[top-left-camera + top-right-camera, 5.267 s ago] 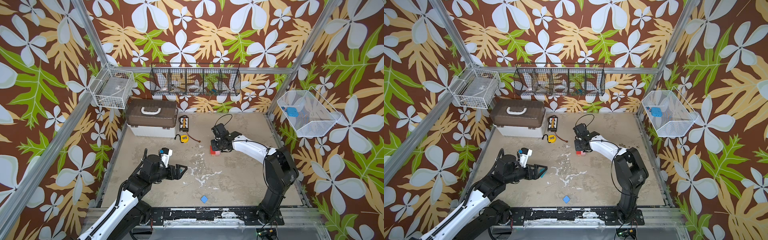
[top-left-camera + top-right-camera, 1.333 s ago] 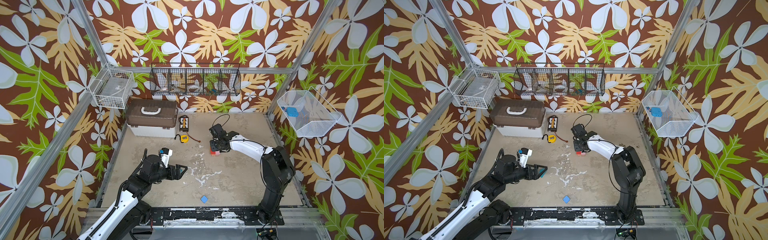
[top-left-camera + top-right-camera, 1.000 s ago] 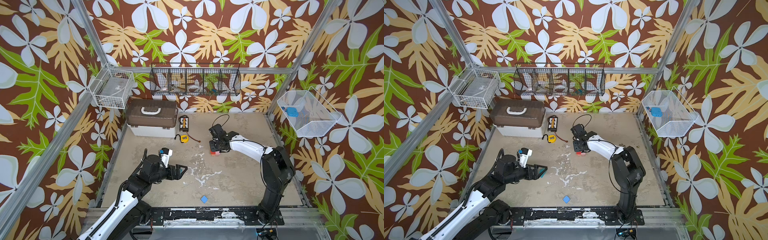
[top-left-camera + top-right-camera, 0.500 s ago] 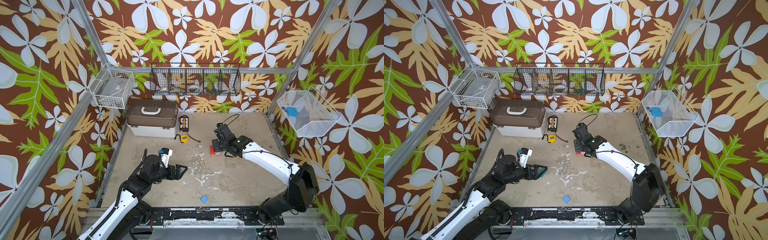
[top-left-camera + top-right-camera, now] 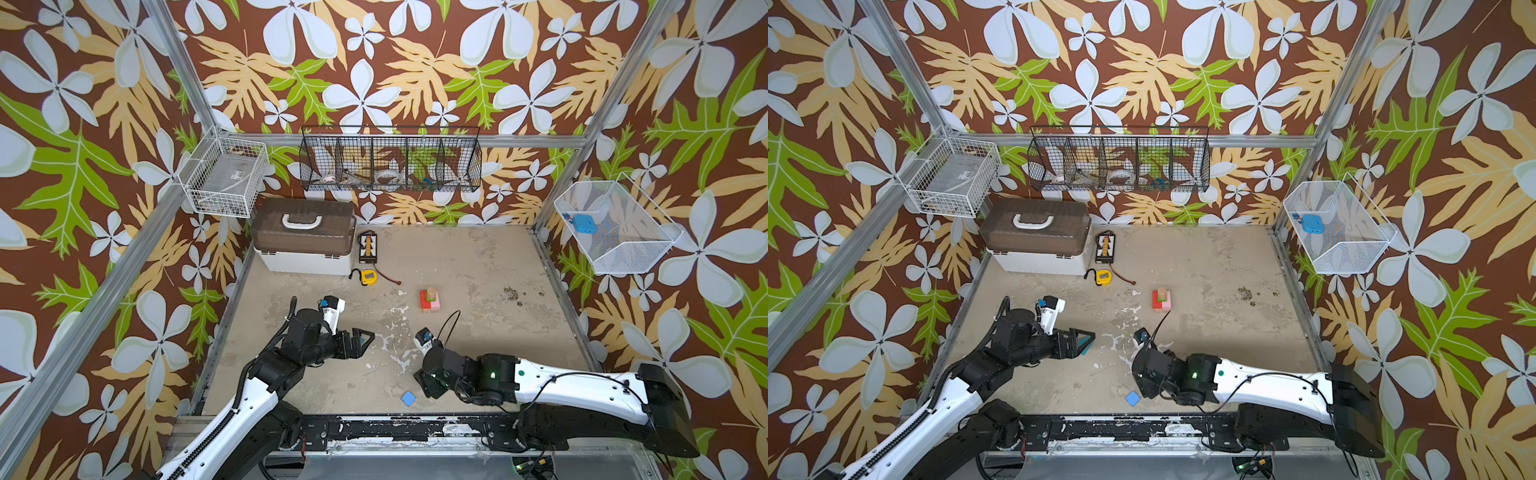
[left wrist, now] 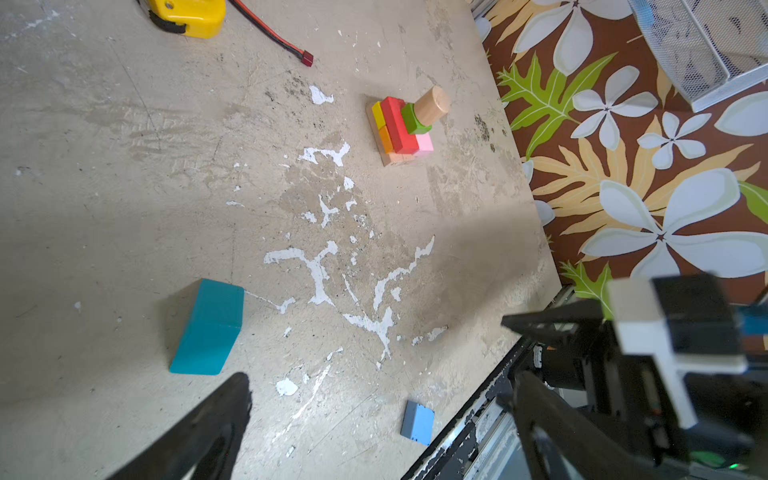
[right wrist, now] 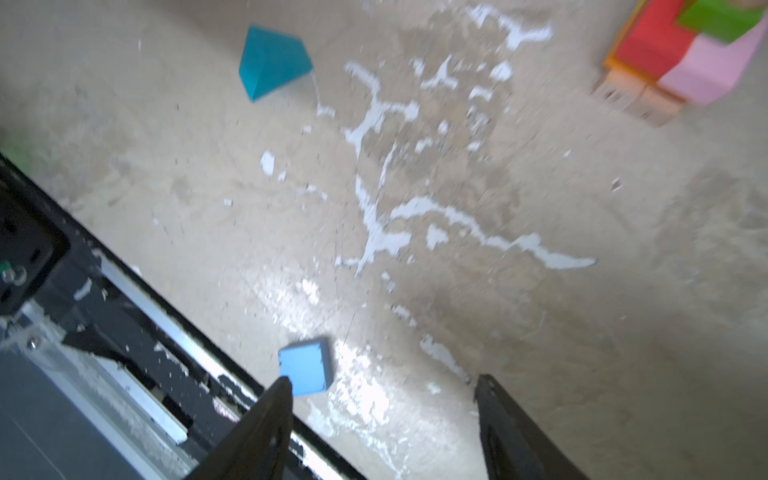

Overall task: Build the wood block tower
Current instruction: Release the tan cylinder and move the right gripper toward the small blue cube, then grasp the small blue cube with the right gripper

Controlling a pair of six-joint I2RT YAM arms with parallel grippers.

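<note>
The tower [image 5: 429, 300] [image 5: 1161, 300] stands mid-floor on a plain wood base, with yellow, orange, red and pink blocks, a green block and a wood cylinder on top [image 6: 405, 124]. A flat blue block [image 5: 408, 398] [image 7: 306, 372] lies by the front rail. My right gripper [image 5: 426, 386] [image 7: 382, 379] hovers beside it, open and empty, one fingertip close to the block. A teal block [image 6: 208, 328] [image 7: 272, 62] rests on the floor just ahead of my left gripper [image 5: 361, 338] [image 6: 378, 380], which is open and holds nothing.
A brown-lidded white box [image 5: 305, 239] sits at the back left, with a yellow tape measure [image 5: 368, 277] and a black device [image 5: 368, 248] with a red cable beside it. Wire baskets hang on the walls. The black front rail [image 5: 374, 428] borders the floor.
My right arm has swung back from the tower to the front rail by the blue block, its jaws wider. The tower stands free with the cylinder on top. The left arm has not moved.
</note>
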